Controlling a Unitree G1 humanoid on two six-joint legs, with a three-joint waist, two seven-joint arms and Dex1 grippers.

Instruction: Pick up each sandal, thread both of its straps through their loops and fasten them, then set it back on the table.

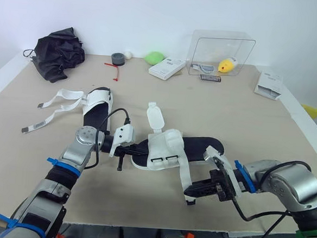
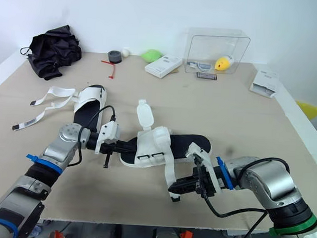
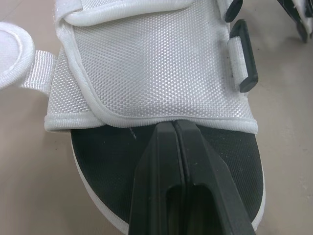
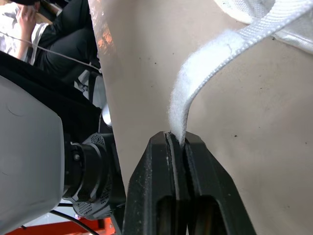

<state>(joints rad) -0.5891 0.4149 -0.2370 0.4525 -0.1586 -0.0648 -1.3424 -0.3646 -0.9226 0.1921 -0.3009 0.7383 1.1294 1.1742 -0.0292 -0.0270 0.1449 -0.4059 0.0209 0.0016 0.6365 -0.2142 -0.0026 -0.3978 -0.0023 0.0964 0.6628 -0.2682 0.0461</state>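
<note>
Two sandals lie on the tabletop. The near sandal sits centrally well back from the front edge, long axis parallel to that edge, its uncovered black sole end pointing toward the right edge. One white strap trails from its upper toward the front edge. The right gripper is closed, pinching the strap end. The left gripper has its fingers pressed together without a gap, over the footbed, tips against the upper's hem. The far sandal lies toward the left edge, long axis front to rear, loose straps spread leftward.
</note>
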